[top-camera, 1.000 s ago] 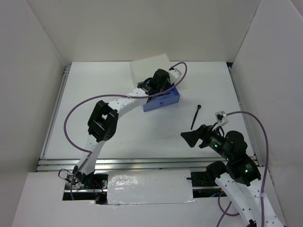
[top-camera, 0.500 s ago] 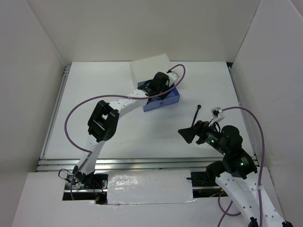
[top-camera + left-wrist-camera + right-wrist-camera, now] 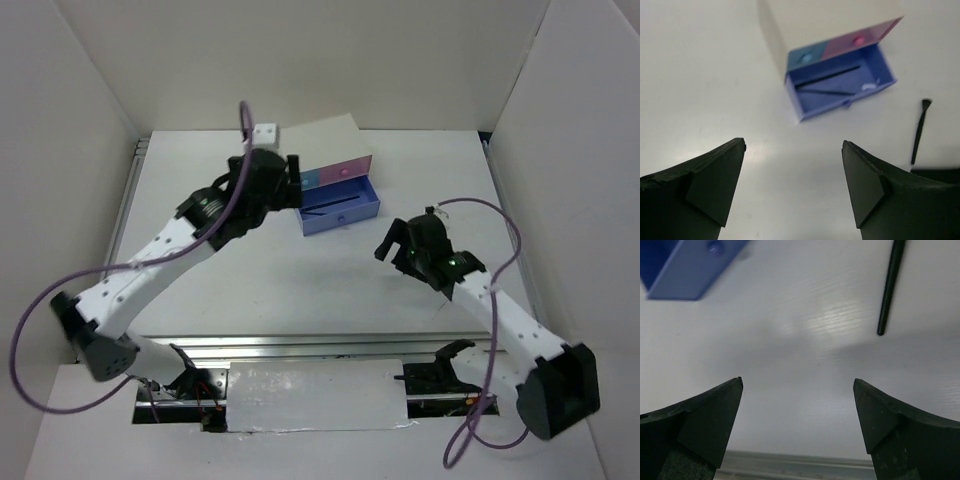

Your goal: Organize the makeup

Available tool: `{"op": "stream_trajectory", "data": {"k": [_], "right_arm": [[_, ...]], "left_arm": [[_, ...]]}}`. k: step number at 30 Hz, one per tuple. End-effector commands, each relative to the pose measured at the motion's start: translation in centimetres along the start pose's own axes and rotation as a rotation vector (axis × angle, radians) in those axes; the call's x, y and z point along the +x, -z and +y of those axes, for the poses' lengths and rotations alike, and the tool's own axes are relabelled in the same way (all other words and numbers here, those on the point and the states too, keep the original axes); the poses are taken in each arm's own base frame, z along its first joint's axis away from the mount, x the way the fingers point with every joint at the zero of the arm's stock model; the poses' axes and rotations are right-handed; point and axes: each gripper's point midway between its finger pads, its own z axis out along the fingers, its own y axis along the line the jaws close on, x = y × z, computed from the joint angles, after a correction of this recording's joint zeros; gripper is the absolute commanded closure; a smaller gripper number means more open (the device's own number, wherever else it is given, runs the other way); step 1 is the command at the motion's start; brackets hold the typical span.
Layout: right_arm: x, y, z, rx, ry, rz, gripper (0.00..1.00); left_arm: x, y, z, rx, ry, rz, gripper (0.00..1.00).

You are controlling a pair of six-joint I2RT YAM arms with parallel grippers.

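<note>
Brush (image 3: 919, 132), thin matte-black stick, lies near boxy blue drawer (image 3: 820, 111)

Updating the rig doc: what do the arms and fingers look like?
Both the left arm and right arm have white links with black joints and black wrist ends. A purple cable loops along each. The fingers are matte black, wedge-shaped, tapering to points.
</note>
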Motion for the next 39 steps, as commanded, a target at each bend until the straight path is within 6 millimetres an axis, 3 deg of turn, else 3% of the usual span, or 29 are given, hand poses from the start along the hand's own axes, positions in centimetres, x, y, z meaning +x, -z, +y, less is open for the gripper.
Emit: {"op": "stream_trajectory", "data": {"k": [1, 2, 6, 9, 10, 12, 19, 23, 28, 32, 39], "right_arm": [[-3.8, -2.1, -1.3, 0.187, -0.018, -0.101, 0.0], [-4.0, -3.5, -1.7, 0.236, -0.005, -0.082, 0.0], [-6.1, -6.5, -4.6, 0.35, -0.051, -0.021, 0.02], [-7.1, -8.3, -5.8, 0.38, -0.059, 0.009, 0.03], [-7.0, -8.6, -5.9, 0.387, -0.049, 0.019, 0.03], [-7.4, -9.5, -6.4, 0.408, -0.04, 0.034, 0.03], [-6.6, -12.1, -8.0, 0.403, -0.084, 0.167, 0.09], [-6.1, -12.9, -9.5, 0.428, -0.094, 0.206, 0.15], [-6.4, -13.0, -10.1, 0.447, -0.062, 0.232, 0.41], [-7.1, -13.4, -9.9, 0.436, -0.042, 0.292, 0.49], [-6.1, -14.0, -9.8, 0.381, -0.04, 0.413, 0.62]], "left_arm": [[6.6, 3.6, 5.4, -0.149, 0.084, 0.15, 0.09], [8.5, 5.2, 7.5, -0.189, 0.101, 0.178, 0.07], [12.7, 8.1, 10.6, -0.197, 0.064, 0.265, 0.01], [14.0, 10.4, 13.5, -0.249, 0.011, 0.284, 0.01], [13.7, 10.8, 13.7, -0.238, 0.013, 0.267, 0.01], [14.8, 11.3, 14.6, -0.205, -0.042, 0.262, 0.0], [13.4, 12.1, 14.2, -0.13, 0.01, 0.174, 0.01], [14.0, 11.6, 14.1, -0.134, -0.002, 0.188, 0.01], [14.1, 11.6, 14.1, -0.135, 0.0, 0.186, 0.01], [14.0, 11.8, 14.2, -0.125, 0.01, 0.173, 0.01], [13.3, 12.5, 14.3, -0.098, 0.034, 0.135, 0.01]]}}
